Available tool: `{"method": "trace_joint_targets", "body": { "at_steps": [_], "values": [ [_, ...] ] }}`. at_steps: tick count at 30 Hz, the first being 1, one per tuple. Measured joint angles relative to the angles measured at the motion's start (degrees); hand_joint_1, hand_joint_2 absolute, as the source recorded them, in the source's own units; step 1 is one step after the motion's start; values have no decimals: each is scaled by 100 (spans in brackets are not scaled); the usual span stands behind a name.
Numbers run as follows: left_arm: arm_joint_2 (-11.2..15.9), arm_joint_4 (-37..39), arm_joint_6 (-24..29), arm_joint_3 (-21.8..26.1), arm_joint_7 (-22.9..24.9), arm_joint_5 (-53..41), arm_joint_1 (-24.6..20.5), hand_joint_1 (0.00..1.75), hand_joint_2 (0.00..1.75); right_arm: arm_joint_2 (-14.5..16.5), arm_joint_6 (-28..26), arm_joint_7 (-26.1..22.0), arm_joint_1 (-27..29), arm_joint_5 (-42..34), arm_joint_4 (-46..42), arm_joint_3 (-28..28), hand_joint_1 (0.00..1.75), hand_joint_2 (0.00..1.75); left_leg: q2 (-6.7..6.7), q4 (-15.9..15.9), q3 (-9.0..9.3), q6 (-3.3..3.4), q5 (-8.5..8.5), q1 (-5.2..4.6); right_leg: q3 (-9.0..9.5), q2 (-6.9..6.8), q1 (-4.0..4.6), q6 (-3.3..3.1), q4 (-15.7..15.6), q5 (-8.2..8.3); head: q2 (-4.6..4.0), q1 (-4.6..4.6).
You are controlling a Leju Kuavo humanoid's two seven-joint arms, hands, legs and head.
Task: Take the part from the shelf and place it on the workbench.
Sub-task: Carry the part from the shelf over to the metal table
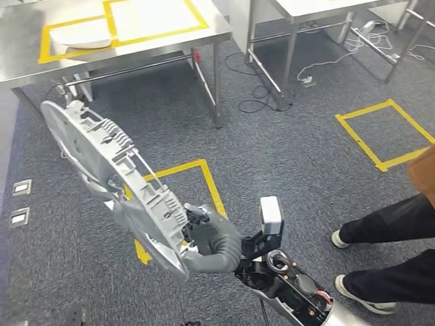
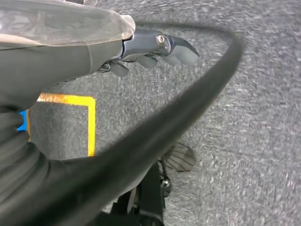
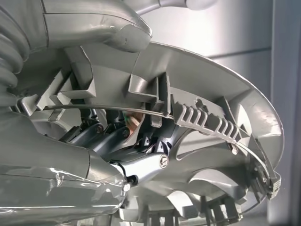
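The part [image 1: 110,173] is a long grey plastic moulding with ribs and a thin metal rod, carried tilted above the carpet. My right hand [image 1: 208,238] grips its near end, the arm coming in from the lower right. In the right wrist view the dark fingers [image 3: 117,136] curl round the part's [image 3: 213,117] inner ribs and the thumb [image 3: 106,23] lies over its rim. The steel workbench [image 1: 30,64] stands ahead at the upper left, marked with yellow tape boxes. My left hand [image 2: 152,47] hangs over the floor, fingers extended and holding nothing.
A pale curved piece [image 1: 82,37] lies in the workbench's left tape box. A second table [image 1: 308,8] stands at the upper right, with cables [image 1: 308,71] on the floor beneath. A person's legs [image 1: 389,255] are at the right. Yellow tape squares [image 1: 382,132] mark the carpet.
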Motion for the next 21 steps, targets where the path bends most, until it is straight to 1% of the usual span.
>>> {"method": "trace_joint_targets", "body": {
  "at_steps": [1,2,3,4,5,6,7,8,9,10,11,12,13,14,15,16,17,18,19,20,21],
  "values": [
    [1,0,0,-1,0,1,5,0,175,0,0,3,7,2,6,1,161,175,20,78,-35,-23,24,17,-1,-83,0,4,1,-7,0,-23],
    [4,0,0,-1,0,1,9,0,175,0,1,5,11,3,11,2,161,175,47,-90,60,-43,152,32,0,-158,-3,16,5,-16,0,-50],
    [9,0,0,-1,0,1,13,0,175,0,1,5,9,3,13,2,161,175,107,-477,273,-59,350,46,6,-229,-8,37,14,-30,0,-77],
    [11,-1,0,-1,0,1,10,0,175,0,1,4,6,3,13,2,161,175,221,-934,515,-64,517,51,9,-290,-5,66,29,-51,0,-105],
    [12,-1,-1,-1,0,1,3,0,175,-1,1,3,0,3,14,1,161,175,309,-1305,716,-43,645,44,9,-344,9,102,48,-76,0,-137],
    [11,-1,-1,-1,0,1,-3,0,175,-1,0,3,-5,3,14,-1,161,175,373,-1532,837,-4,701,34,14,-383,26,136,62,-99,0,-146],
    [8,-1,-2,-1,1,1,-5,0,175,-1,1,4,-7,3,14,-1,161,175,390,-1604,870,46,696,19,22,-415,46,167,70,-117,0,-141],
    [9,-1,-4,-1,2,2,1,0,175,-1,2,13,-9,3,14,-2,161,175,339,-1591,869,103,698,7,37,-445,53,193,72,-130,0,-117],
    [8,0,-7,-1,5,4,10,0,175,0,1,30,-9,9,14,-1,161,175,303,-1591,873,151,692,8,49,-454,43,225,75,-150,0,-84],
    [7,0,-9,-2,11,7,18,0,175,0,-4,52,-8,27,14,-2,161,175,274,-1597,881,190,690,10,40,-400,28,258,121,-204,0,-62],
    [6,0,-10,-2,16,11,21,0,175,0,-12,77,-7,54,14,-3,161,175,250,-1605,891,234,689,16,-14,-297,10,285,261,-308,0,-40],
    [5,0,-11,-3,21,14,18,0,175,-1,-20,98,-3,83,15,-5,161,175,228,-1612,901,269,688,22,-135,-162,-1,305,539,-472,0,-13],
    [4,0,-11,-3,23,16,13,0,175,-3,-26,113,7,110,18,-7,161,175,206,-1612,904,295,681,15,-319,-30,-3,311,952,-673,0,28],
    [4,0,-11,-3,24,16,8,0,175,-7,-27,120,24,125,21,-8,161,175,177,-1610,905,316,675,4,-534,44,-2,308,1409,-858,0,67],
    [4,0,-11,-3,24,16,5,0,175,-12,-27,122,46,133,27,-9,161,175,146,-1609,909,326,671,-10,-720,76,0,300,1779,-971,0,100],
    [4,0,-11,-3,24,16,4,0,175,-16,-28,123,66,140,33,-9,161,175,112,-1607,917,333,667,-25,-821,87,0,286,1954,-973,0,123],
    [4,0,-11,-3,24,16,4,0,175,-20,-31,122,81,145,40,-9,161,175,78,-1606,929,336,664,-37,-806,90,2,262,1876,-852,0,139],
    [4,0,-11,-3,24,16,4,0,175,-22,-35,121,87,149,46,-10,161,175,47,-1606,946,336,659,-47,-683,94,5,229,1564,-635,0,158],
    [1,0,-11,-3,24,16,4,0,175,-24,-39,120,87,151,49,-12,161,175,19,-1607,961,335,654,-53,-503,110,16,187,1123,-392,0,182],
    [-4,0,-11,-3,23,16,3,0,175,-24,-42,119,83,151,51,-15,161,175,-5,-1600,967,325,649,-65,-333,130,30,146,709,-209,0,201],
    [-8,-1,-11,-4,23,16,2,0,175,-24,-43,116,77,151,52,-18,161,175,-23,-1594,961,310,648,-72,-199,146,45,115,394,-103,0,218]
  ]
}}
